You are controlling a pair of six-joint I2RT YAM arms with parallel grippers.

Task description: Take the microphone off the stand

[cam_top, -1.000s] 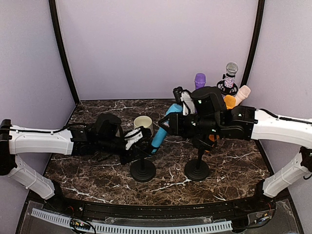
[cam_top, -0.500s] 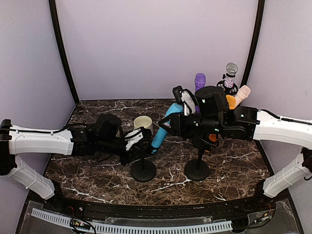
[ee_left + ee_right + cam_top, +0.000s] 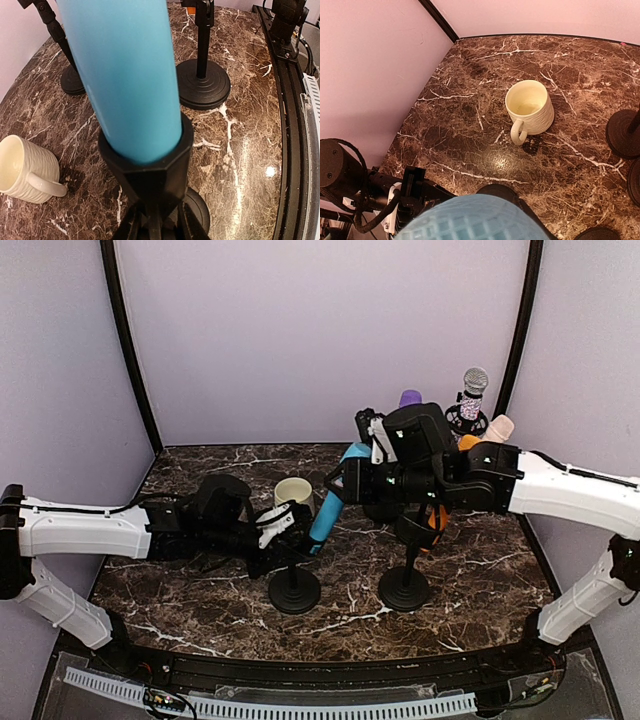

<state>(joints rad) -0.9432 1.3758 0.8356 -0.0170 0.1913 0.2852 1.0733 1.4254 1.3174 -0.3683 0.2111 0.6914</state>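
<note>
The left wrist view shows the blue cylindrical microphone (image 3: 125,75) seated in the black stand's clip (image 3: 150,172), with the left claw (image 3: 156,229) clamped on the stem just below. From above, the right claw (image 3: 350,468) meets the microphone's upper end; whether it grips is unclear.

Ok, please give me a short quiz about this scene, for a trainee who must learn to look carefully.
1. True or false: the blue microphone sits in the clip of the black round-based stand.
2. The left gripper is shut on: A) the microphone; B) that stand's stem; C) nothing.
3. Which gripper holds the microphone's upper end?
Key: 1 true; 2 B; 3 the right gripper.
</note>
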